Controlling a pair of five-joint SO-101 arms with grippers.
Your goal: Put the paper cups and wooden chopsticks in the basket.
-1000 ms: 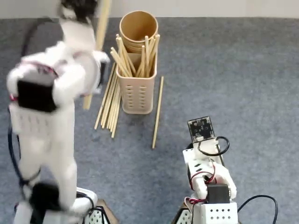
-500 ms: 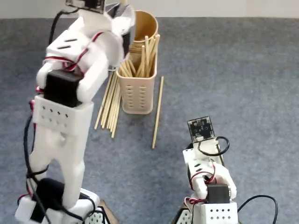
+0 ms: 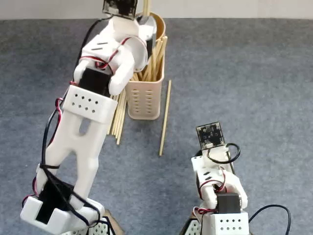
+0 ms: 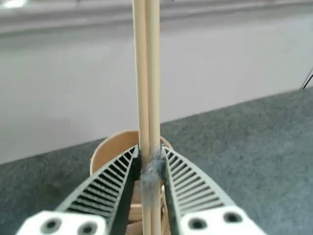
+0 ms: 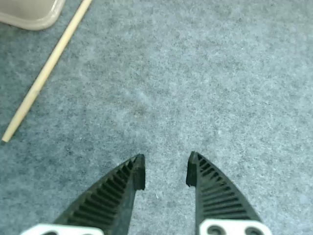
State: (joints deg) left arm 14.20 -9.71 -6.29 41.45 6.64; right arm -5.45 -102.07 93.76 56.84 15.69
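Left gripper [image 4: 150, 149]: pressed onto pair of held chopsticks [image 4: 146, 73], pinching them upright above paper cup [image 4: 105, 152].
Left arm [image 3: 93, 103]: stretched far over basket [image 3: 144, 100].
Paper cup sits at far end of basket, more chopsticks standing inside it.
Loose chopsticks [image 3: 117, 125]: on worktop [image 3: 254, 73], just left of basket.
Single chopstick [image 3: 165, 117]: lying flat just right of basket.
Right gripper [image 5: 165, 161]: spread, holding nothing, over bare worktop, near side, right of single chopstick.
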